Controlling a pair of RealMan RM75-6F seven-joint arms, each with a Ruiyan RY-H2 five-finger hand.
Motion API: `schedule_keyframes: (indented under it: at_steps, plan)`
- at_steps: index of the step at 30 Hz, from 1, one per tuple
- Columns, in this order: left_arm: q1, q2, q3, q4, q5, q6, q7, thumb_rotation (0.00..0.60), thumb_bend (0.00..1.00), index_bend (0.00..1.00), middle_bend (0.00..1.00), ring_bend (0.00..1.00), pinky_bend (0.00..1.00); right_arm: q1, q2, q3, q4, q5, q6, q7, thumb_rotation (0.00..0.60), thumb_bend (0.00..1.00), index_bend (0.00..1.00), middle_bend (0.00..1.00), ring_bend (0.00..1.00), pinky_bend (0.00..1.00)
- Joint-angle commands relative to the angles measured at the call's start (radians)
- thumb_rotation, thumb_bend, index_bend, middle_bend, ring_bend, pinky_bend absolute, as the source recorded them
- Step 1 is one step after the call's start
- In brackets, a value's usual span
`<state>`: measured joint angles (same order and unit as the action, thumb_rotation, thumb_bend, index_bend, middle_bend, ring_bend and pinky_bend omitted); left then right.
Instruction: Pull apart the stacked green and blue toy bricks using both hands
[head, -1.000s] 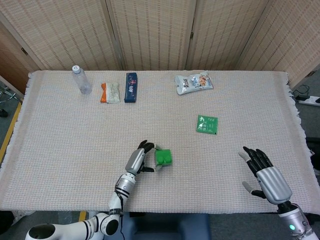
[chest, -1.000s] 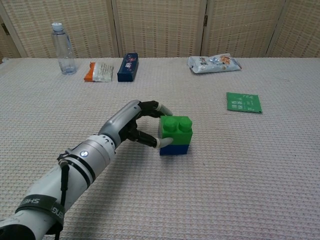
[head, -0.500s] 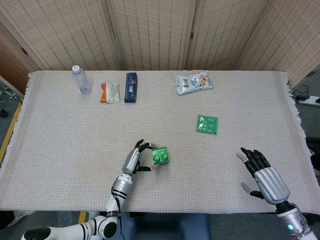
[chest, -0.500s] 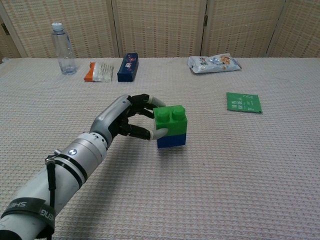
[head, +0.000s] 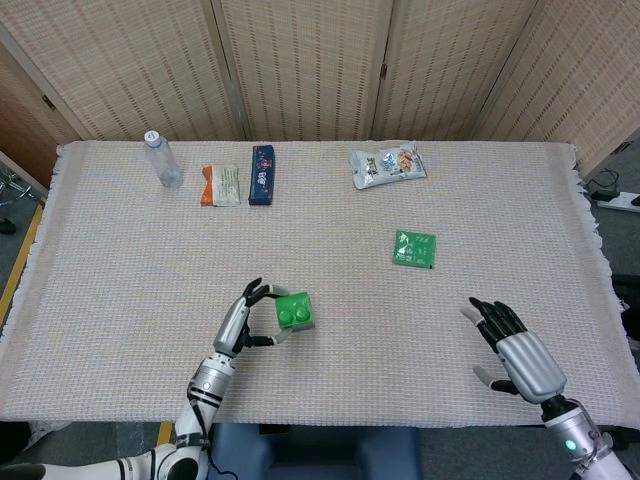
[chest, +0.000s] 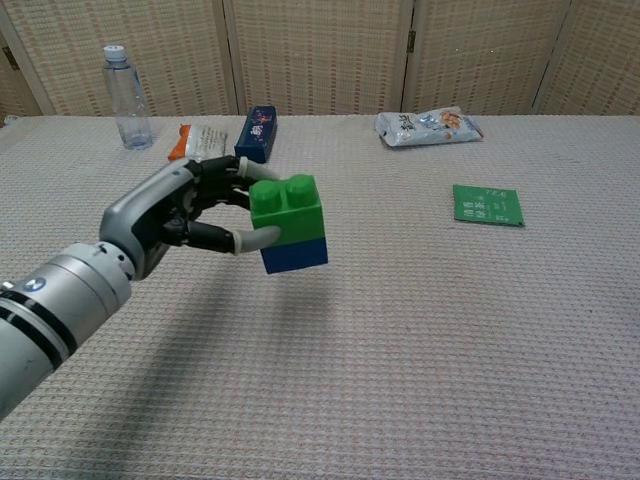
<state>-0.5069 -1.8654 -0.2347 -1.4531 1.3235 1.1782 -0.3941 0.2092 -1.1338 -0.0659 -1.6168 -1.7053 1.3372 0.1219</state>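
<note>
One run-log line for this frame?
left hand: holds brick stack above table | bricks: joined, green over blue | right hand: open, apart from stack

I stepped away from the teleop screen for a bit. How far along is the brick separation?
Done: the left hand has picked up the stack and holds it off the table. In hand: the green brick still sits on the blue brick, joined. Left: the right hand is open, off to the side and apart from the bricks; it must come over, grip one brick, and both hands pull them apart.

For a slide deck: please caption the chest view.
Left hand holds the stacked green brick and blue brick lifted above the woven tablecloth.
</note>
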Motion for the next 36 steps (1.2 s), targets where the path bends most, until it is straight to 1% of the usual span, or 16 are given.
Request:
schedule_keyframes:
  at_steps: [1, 6, 8, 13, 15, 17, 20, 23, 29, 33, 36]
  plan:
    - [0.028, 0.054, 0.011, -0.052, 0.013, 0.025, 0.003, 0.6, 0.46, 0.67, 0.84, 0.33, 0.05, 0.023, -0.011, 0.0, 0.011, 0.01, -0.041, 0.002, 0.6, 0.36, 0.0, 0.0, 0.0, 0.0]
    - [0.044, 0.108, 0.009, -0.111, 0.014, 0.035, 0.005, 0.6, 0.46, 0.68, 0.84, 0.33, 0.05, 0.067, -0.025, 0.005, 0.03, 0.008, -0.093, 0.07, 0.6, 0.36, 0.0, 0.0, 0.0, 0.0]
    - [0.049, 0.129, 0.008, -0.141, 0.01, 0.036, 0.003, 0.6, 0.46, 0.68, 0.84, 0.33, 0.05, 0.087, -0.034, 0.004, 0.046, -0.007, -0.103, 0.128, 0.6, 0.36, 0.0, 0.0, 0.0, 0.0]
    - [0.058, 0.177, 0.004, -0.207, 0.009, 0.04, 0.013, 0.6, 0.46, 0.68, 0.84, 0.33, 0.05, 0.126, -0.058, 0.002, 0.079, -0.031, -0.121, 0.225, 0.6, 0.36, 0.0, 0.0, 0.0, 0.0]
    - [0.062, 0.2, 0.002, -0.243, 0.003, 0.038, 0.016, 0.6, 0.46, 0.68, 0.84, 0.33, 0.05, 0.144, -0.084, 0.005, 0.1, -0.042, -0.123, 0.279, 0.6, 0.36, 0.0, 0.0, 0.0, 0.0]
    - [0.065, 0.218, 0.0, -0.269, 0.003, 0.04, 0.024, 0.6, 0.46, 0.68, 0.84, 0.33, 0.05, 0.165, -0.115, 0.008, 0.128, -0.051, -0.127, 0.348, 0.6, 0.36, 0.0, 0.0, 0.0, 0.0]
    - [0.072, 0.242, 0.003, -0.308, 0.009, 0.051, 0.037, 0.6, 0.46, 0.68, 0.84, 0.33, 0.05, 0.207, -0.173, 0.016, 0.179, -0.05, -0.144, 0.504, 0.6, 0.36, 0.0, 0.0, 0.0, 0.01]
    - [0.08, 0.257, 0.004, -0.336, 0.006, 0.057, 0.031, 0.6, 0.46, 0.68, 0.84, 0.33, 0.05, 0.248, -0.202, 0.026, 0.195, -0.037, -0.175, 0.625, 0.6, 0.36, 0.0, 0.0, 0.0, 0.03]
    - [0.09, 0.282, 0.014, -0.371, -0.002, 0.054, 0.02, 0.6, 0.46, 0.68, 0.85, 0.33, 0.05, 0.313, -0.248, 0.059, 0.199, 0.017, -0.235, 0.768, 0.6, 0.36, 0.0, 0.0, 0.0, 0.03]
    - [0.098, 0.29, 0.026, -0.387, 0.006, 0.059, 0.016, 0.6, 0.46, 0.68, 0.85, 0.33, 0.05, 0.361, -0.273, 0.073, 0.204, 0.054, -0.295, 0.922, 0.6, 0.36, 0.0, 0.0, 0.01, 0.03]
    - [0.102, 0.294, 0.034, -0.396, 0.008, 0.059, 0.016, 0.6, 0.46, 0.68, 0.85, 0.33, 0.05, 0.397, -0.291, 0.078, 0.216, 0.065, -0.336, 1.009, 0.6, 0.36, 0.0, 0.0, 0.02, 0.03]
